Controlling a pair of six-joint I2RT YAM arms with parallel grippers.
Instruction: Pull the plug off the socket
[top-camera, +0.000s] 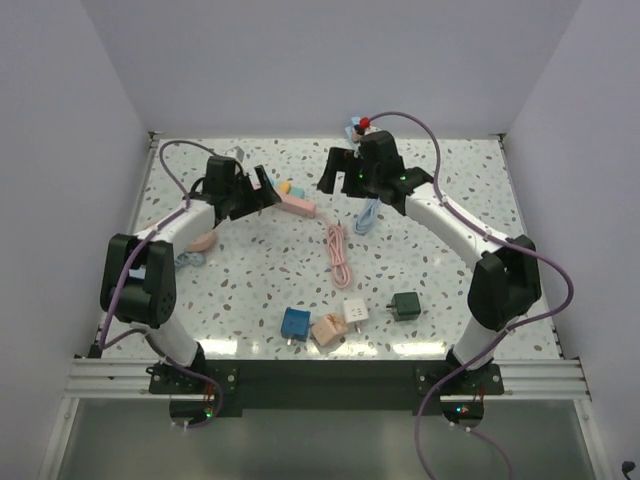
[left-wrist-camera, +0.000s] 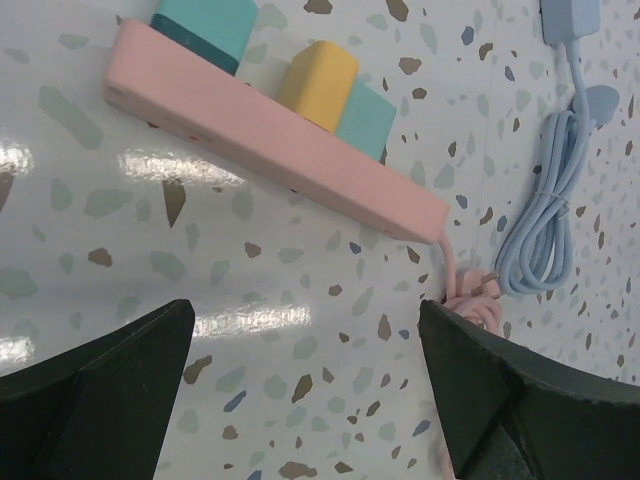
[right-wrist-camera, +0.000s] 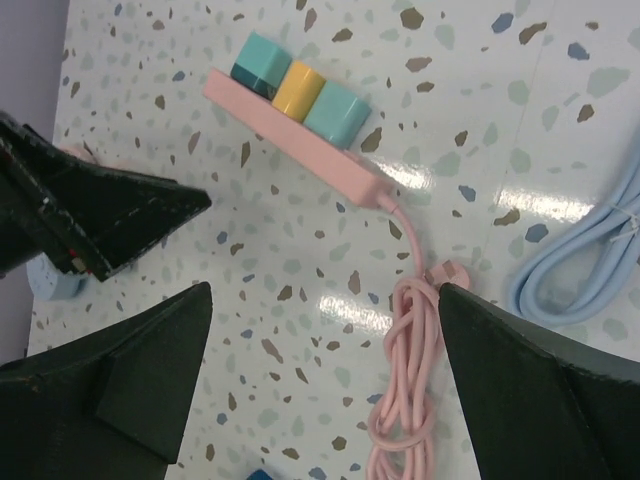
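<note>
Pink strip (top-camera: 298, 206) lies at the far middle of the bench (top-camera: 440, 260), between the two tools and touched by neither. The wrist views make out its three plugs (right-wrist-camera: 297, 87), seated in a row: teal, yellow, pale teal. The left tool (left-wrist-camera: 305, 320) hangs spread just left of the strip. The right tool (right-wrist-camera: 325, 300) hangs spread just right of it, beside the coiled pink cable (right-wrist-camera: 410, 400). Only the top view shows four loose adapters (top-camera: 353, 312) near the arm bases.
</note>
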